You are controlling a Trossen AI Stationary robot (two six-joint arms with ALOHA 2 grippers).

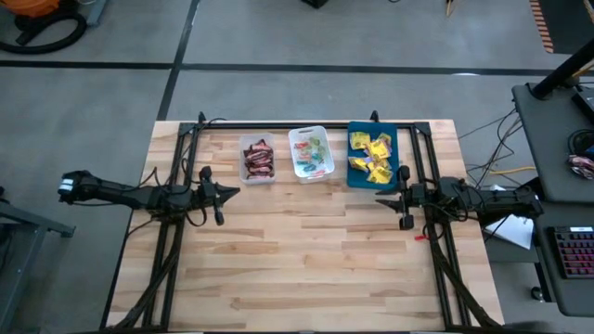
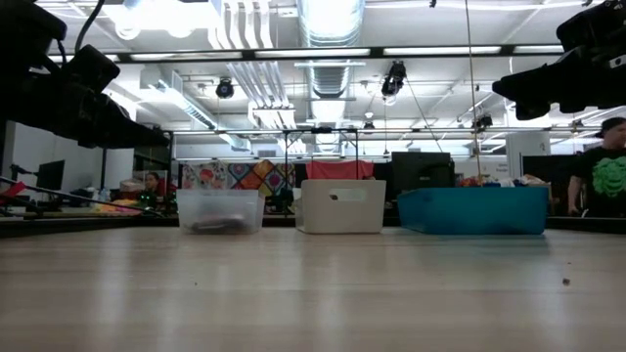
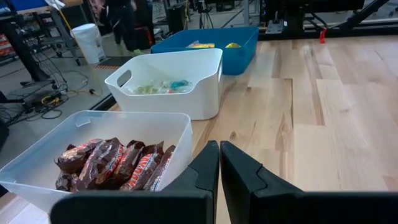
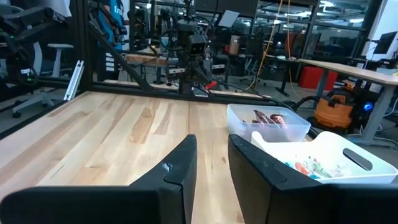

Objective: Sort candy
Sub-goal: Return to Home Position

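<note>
Three trays stand in a row by the table's far edge. The clear tray (image 1: pixel 257 160) holds dark red-brown mini bars (image 3: pixel 115 163). The white tray (image 1: pixel 311 153) holds small teal and green pieces (image 3: pixel 163 86). The blue tray (image 1: pixel 372 156) holds yellow packets (image 1: pixel 371 153). My left gripper (image 1: pixel 218 192) hovers shut just nearer than the clear tray, and its fingers (image 3: pixel 219 168) show pressed together. My right gripper (image 1: pixel 401 199) hovers near the blue tray's near right corner, with a narrow gap (image 4: pixel 212 168) between its fingers. Neither holds anything.
A black metal frame (image 1: pixel 306 124) runs along the table's far edge and down both sides. Bare wood (image 1: pixel 306 260) stretches from the trays to the near edge. A person in a dark shirt (image 2: pixel 604 186) stands in the room beyond the table, at the right.
</note>
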